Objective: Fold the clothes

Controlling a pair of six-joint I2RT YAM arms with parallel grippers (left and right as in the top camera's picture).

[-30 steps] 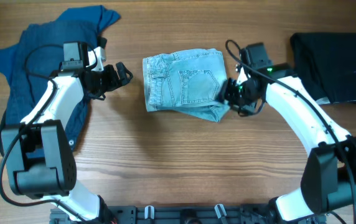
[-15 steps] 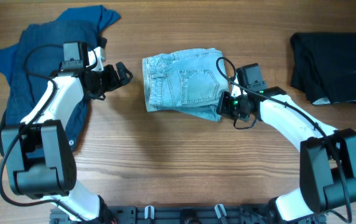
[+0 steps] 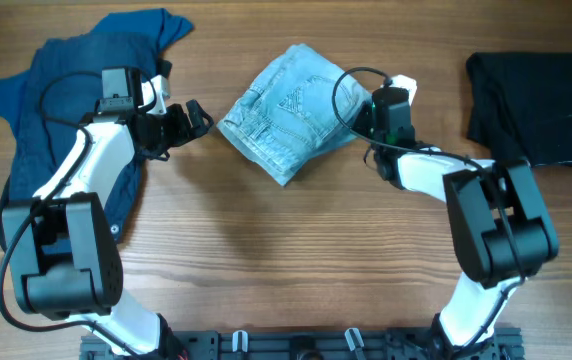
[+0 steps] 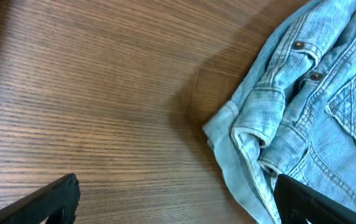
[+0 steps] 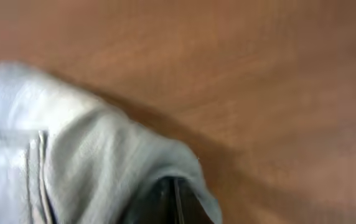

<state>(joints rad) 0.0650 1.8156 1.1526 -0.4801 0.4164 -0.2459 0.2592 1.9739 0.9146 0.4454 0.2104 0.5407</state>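
Now we're mid-fold: right gripper (image 3: pixel 359 128) clenches the shorts' (image 3: pixel 291 110) right edge (cloth bunched in its jaws), shorts skewed near the tabletop's (image 3: pixel 286 250) far edge, centre. Our left gripper (image 3: pixel 196 118) gapes, empty. Next we likely let go of that edge and move leftward over the shorts.

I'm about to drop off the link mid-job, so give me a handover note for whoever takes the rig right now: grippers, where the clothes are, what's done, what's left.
Left gripper: jaws open, empty, just left of the denim shorts, not touching them.
Right gripper: jaws shut on the shorts' right edge. Its wrist view is blurred but shows cloth bunched over them.
Shorts: mid-table, folded into a compact bundle, lying askew.
Done: at least one fold.
Left: square up, finish folding, release.
Also there: dark blue garment under the left arm and black folded garment far right, neither gripped.
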